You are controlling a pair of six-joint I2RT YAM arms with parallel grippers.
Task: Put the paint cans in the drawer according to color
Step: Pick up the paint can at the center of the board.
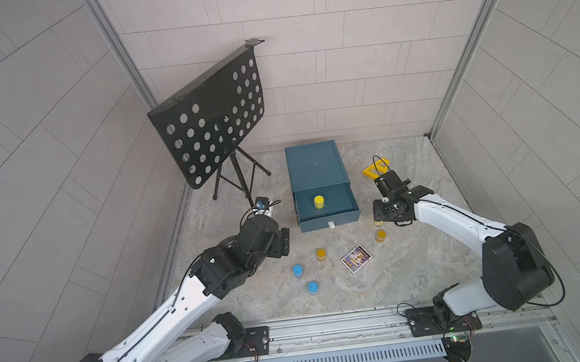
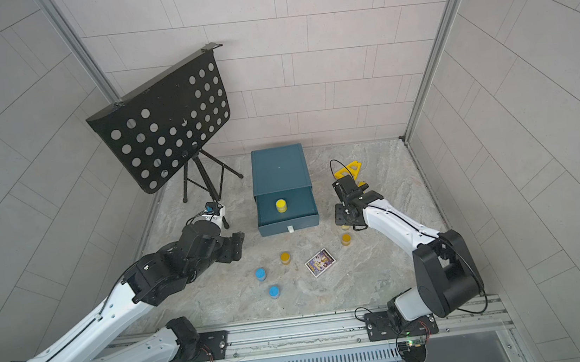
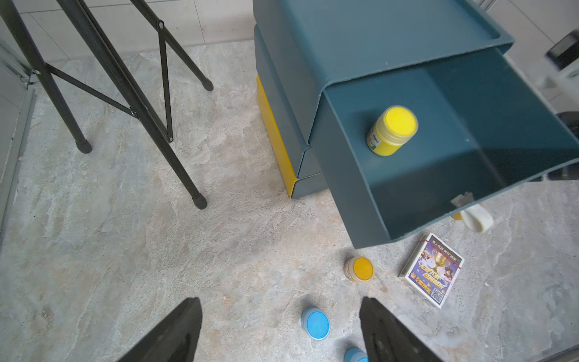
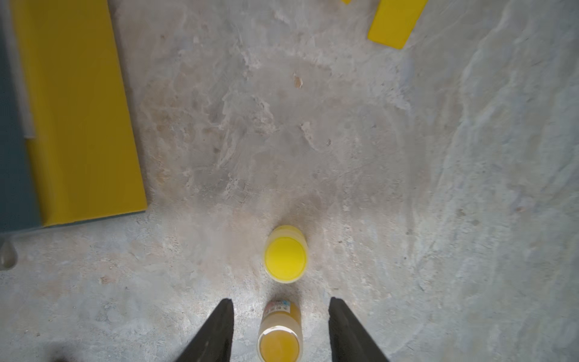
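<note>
One yellow paint can (image 1: 319,201) stands in the open top drawer (image 1: 336,219); the other yellow can (image 4: 285,254) sits on the tabletop (image 1: 419,271) just right of it, under your right gripper (image 4: 281,301) — jaws apart, empty, an amber can (image 4: 279,341) showing between them, untouched. Second amber can (image 1: 321,254), a blue can (image 1: 298,270) and another blue can (image 1: 313,287) stand nearer, centre. Your left gripper (image 3: 280,304) — wide, holding nothing.

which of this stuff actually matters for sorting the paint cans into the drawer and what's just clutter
Part of the job:
- yellow can already in the open drawer
- second yellow can
- amber cans and
- blue cans and
- open drawer

Just lying about:
- black music stand
- card box
- yellow triangular frame
</note>
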